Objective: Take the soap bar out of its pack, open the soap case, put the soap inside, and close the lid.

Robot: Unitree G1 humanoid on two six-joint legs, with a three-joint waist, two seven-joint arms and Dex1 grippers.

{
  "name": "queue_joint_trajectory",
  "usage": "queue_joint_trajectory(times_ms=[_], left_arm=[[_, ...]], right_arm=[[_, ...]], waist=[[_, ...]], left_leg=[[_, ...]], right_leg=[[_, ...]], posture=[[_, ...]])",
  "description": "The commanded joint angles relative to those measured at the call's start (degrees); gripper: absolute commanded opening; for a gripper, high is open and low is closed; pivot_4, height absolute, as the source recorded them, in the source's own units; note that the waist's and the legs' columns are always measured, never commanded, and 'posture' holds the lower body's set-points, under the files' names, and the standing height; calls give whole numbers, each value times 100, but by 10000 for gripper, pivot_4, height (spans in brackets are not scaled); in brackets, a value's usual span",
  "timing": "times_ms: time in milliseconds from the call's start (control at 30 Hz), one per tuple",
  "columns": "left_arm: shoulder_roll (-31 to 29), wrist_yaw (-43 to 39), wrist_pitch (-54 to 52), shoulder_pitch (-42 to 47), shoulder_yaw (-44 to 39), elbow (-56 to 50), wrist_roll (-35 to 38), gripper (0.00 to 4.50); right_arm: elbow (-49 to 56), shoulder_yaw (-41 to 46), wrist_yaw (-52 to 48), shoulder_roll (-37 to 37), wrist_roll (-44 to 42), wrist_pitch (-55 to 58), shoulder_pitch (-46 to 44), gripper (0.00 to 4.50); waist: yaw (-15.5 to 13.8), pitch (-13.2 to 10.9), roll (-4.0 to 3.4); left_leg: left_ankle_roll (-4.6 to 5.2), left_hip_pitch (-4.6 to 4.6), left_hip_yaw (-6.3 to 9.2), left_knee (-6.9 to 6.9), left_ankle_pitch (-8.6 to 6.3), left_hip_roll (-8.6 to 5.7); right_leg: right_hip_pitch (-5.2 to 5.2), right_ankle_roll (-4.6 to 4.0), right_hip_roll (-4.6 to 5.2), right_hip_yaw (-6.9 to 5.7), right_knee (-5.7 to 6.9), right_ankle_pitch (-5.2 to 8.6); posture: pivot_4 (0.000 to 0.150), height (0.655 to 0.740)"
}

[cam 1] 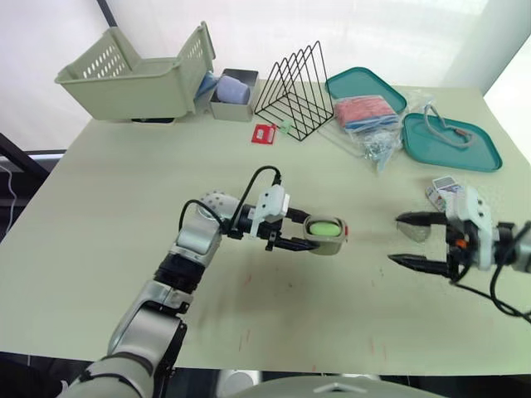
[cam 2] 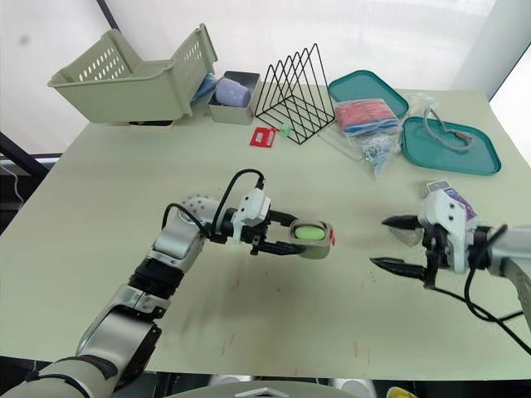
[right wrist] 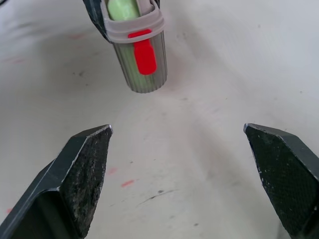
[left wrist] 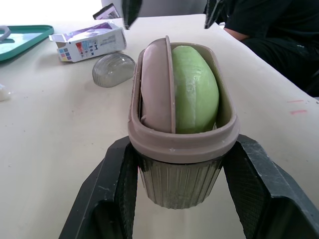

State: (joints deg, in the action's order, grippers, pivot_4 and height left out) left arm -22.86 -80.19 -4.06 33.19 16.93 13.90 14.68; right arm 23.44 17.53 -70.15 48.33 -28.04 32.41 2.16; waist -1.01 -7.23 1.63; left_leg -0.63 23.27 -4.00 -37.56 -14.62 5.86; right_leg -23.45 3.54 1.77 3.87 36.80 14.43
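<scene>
Pale tabletop [cam 1: 99, 249] all round, and the case [left wrist: 179, 184] is clamped by its ribbed sides in the left gripper [cam 1: 305, 233]. Soap [left wrist: 195, 97] is seen already inside, stood on edge beside a tan insert [left wrist: 157, 87]. The lid [left wrist: 113, 69] is left lying on the table by the pack [left wrist: 89, 42], close to the right gripper [right wrist: 177, 128], whose fingers are spread wide and empty. Trouble is to be expected at closing: if the soap sits proud of the rim, the lid may be blocked, or the case pushed out of the pinch.
</scene>
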Motion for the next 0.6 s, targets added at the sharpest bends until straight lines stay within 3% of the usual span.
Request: queue_joint_trajectory(times_ms=[33,367,600], left_arm=[[34,105,146,-27,-8,-347,-14,20183],[34,364,145,-225,-12,-538,-31,20183],[39,418,100,-259,24,-591,-15,20183]], right_arm=[[23,565,5,-233,-132,-735,472,44309],[-560,2586,271,-689,-241,-1377,2234,44309],[-912,3100,395,-691,-215,-1627,2834,44309]], waist=[[8,0,0],[-11,0,0],[42,3,-5]], left_leg=[[0,-1,1,0,0,0],[0,-36,1,8,0,-1],[0,-46,0,15,-1,-5]], right_leg=[[1,0,-1,0,0,0],[33,1,0,0,-5,2],[36,6,2,5,-5,7]], posture=[[1500,7400],[1500,7400],[1500,7400]])
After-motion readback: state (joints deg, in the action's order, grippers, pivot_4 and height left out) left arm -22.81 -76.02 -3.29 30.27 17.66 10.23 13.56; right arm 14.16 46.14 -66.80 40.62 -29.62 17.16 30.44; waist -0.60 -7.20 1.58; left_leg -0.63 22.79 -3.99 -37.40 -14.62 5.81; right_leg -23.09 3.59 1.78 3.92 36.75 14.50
